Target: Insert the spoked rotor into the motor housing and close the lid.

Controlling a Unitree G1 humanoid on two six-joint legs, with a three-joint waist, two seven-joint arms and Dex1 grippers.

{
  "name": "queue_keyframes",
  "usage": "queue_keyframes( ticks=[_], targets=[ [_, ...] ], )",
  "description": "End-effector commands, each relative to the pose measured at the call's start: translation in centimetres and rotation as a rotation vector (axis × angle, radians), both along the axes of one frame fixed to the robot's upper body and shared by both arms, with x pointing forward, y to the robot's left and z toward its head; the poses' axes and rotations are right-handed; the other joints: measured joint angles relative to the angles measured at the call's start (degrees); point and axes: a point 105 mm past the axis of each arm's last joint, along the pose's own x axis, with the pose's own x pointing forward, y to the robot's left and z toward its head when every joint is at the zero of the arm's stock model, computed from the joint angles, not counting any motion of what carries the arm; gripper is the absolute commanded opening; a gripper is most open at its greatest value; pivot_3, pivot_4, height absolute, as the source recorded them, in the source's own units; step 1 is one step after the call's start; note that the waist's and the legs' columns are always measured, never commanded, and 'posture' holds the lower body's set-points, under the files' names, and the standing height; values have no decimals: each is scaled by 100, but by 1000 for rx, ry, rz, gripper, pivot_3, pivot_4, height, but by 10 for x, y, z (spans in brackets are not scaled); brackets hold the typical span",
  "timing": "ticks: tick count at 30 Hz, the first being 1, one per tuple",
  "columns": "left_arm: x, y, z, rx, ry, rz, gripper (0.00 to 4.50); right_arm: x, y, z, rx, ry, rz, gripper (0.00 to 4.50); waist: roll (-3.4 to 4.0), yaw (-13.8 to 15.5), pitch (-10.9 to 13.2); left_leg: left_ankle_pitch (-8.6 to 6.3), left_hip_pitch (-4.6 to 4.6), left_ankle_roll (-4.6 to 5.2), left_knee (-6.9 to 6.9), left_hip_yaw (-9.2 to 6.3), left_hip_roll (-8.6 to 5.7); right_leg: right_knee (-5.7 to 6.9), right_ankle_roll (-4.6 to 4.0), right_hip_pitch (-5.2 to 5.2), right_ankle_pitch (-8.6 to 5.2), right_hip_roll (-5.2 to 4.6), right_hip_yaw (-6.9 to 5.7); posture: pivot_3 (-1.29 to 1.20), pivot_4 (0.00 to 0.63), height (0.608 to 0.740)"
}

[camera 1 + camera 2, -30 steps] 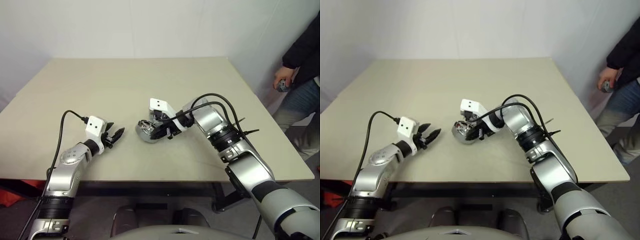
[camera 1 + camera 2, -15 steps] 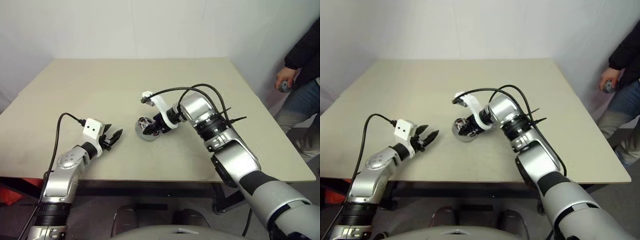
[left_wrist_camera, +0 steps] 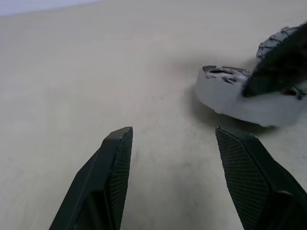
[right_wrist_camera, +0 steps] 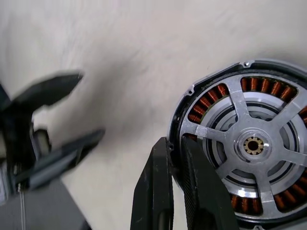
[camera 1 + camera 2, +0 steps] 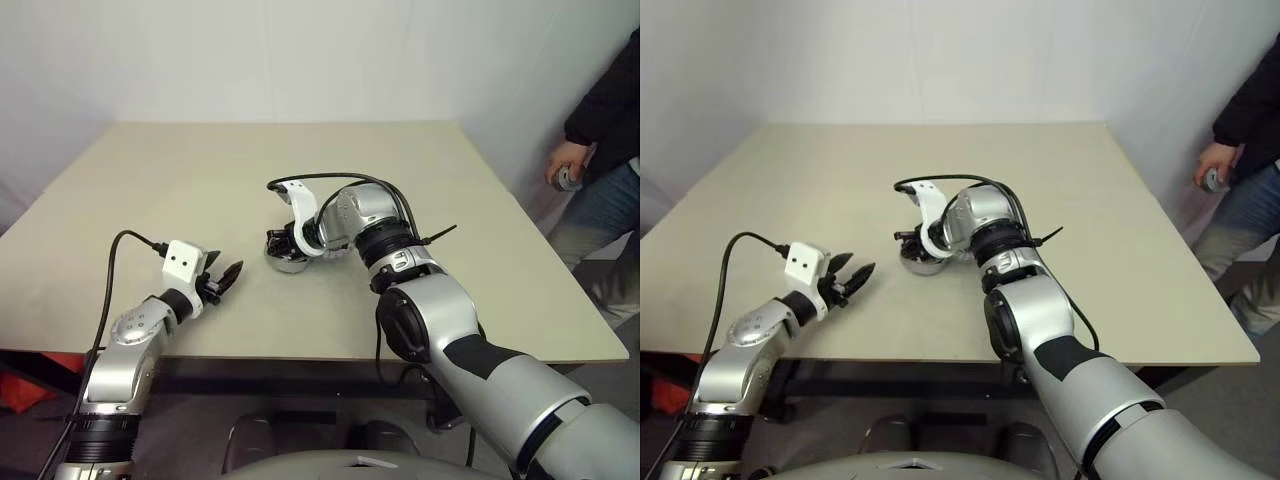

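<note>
The motor housing point(image 4: 209, 102), a dark cup ringed with copper windings, faces the right wrist camera. The spoked rotor point(image 4: 238, 106) sits inside it, grey spokes meeting at a central hub. My right gripper point(image 4: 176, 143) is shut on the housing's black rim, near the table's middle point(image 5: 287, 241). Under it is the housing's own silvery-white outer shell. My left gripper point(image 5: 229, 274) hovers open a short way to the left of them, fingers point(image 3: 117, 158) apart with nothing between, pointing at the housing point(image 3: 225, 96).
The beige table point(image 5: 200, 180) has bare room behind and on both sides of the motor parts. A person point(image 5: 605, 110) stands past the right edge, one hand holding a small object. The left arm's black cable point(image 5: 125, 250) loops over the near left part.
My right arm has swung leftward and its wrist has rolled, elbow now raised over the table, with the housing still in its grip. The left gripper has stayed put.
</note>
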Motion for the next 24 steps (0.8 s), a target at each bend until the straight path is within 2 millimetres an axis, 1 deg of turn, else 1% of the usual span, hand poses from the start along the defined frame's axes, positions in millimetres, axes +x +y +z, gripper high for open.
queue_keyframes(
  ticks=[1, 3, 4, 7, 10, 12, 15, 17, 18, 20, 21, 23, 24],
  targets=[
    [1, -3, 16, 6, -59, -8, 2886, 11, -17, -14, -81, -17, -105, 10, 17, 0, 10, -1, 19, 1, 1, 0, -4, -5, 4, 11, -2, -3, -3, 0, 0, 740],
    [1, -3, 16, 4, -59, -6, 2886, 13, -19, -15, -103, -35, -111, 705, 30, -2, 18, -3, 52, 5, 1, -6, -21, -29, 22, 49, -12, -5, -26, 0, 0, 740],
    [1, -3, 16, 4, -59, -5, 2886, 14, -20, -15, -116, -42, -109, 964, 37, -4, 22, -5, 59, 7, 1, -16, -21, -47, 23, 67, -13, -5, -39, 0, 0, 740],
    [1, -2, 16, 4, -57, -4, 2886, 14, -19, -12, -147, -67, -81, 1897, 51, -3, 31, -7, 49, 11, -9, -55, -17, -117, 23, 102, -13, -7, -71, 0, 0, 740],
    [2, -2, 15, 3, -55, -6, 2886, 4, -7, -4, -94, -34, 15, 2865, 50, -14, 31, -8, 41, 11, -10, -63, -34, -120, 25, 99, -13, -23, -66, 0, 0, 740],
    [2, -2, 15, 3, -54, -7, 2886, -2, -2, 1, -67, -22, 67, 2865, 40, -20, 25, -7, 21, 11, -11, -106, -34, -118, 26, 99, -13, -23, -64, 0, 0, 740],
    [3, -4, 15, 0, -53, -12, 2886, -12, 11, 21, 19, -40, 178, 2865, 31, -20, 21, -7, -9, 10, -25, -125, -44, -105, 31, 65, -9, -18, -48, 0, 0, 740],
    [4, -5, 15, -1, -53, -16, 2886, -13, 17, 36, 87, -93, 227, 2865, 27, -17, 18, -1, -42, 2, -33, -124, -40, -86, 43, 29, 0, -7, -31, 0, 0, 740],
    [4, -6, 15, -3, -53, -18, 2886, -14, 20, 46, 134, -127, 251, 2865, 21, -14, 14, 2, -74, -2, -34, -121, -33, -72, 43, 6, 4, -1, -28, 0, 0, 740],
    [5, -6, 16, -4, -53, -21, 2886, -15, 24, 61, 203, -183, 285, 2865, 6, -6, 8, 15, -115, -24, -26, -111, -50, 16, 30, -82, 13, -1, 2, 0, 0, 740],
    [6, -7, 16, -5, -52, -23, 2886, -13, 25, 71, 242, -231, 294, 2865, 5, -5, 7, 16, -138, -26, -32, -102, -52, 37, -5, -115, 20, 2, 2, 0, 0, 740],
    [8, -8, 16, -7, -52, -32, 2886, -9, 19, 94, 322, -313, 305, 2865, 5, -4, 7, 18, -185, -34, -43, -102, -56, 59, -12, -170, 14, 15, -13, 0, 0, 740],
    [10, -9, 17, -7, -52, -37, 2886, -6, 14, 100, 341, -334, 296, 2865, 5, -1, 8, 15, -194, -39, -44, -102, -51, 67, -18, -182, 8, 20, -17, 0, 0, 740]
  ],
)
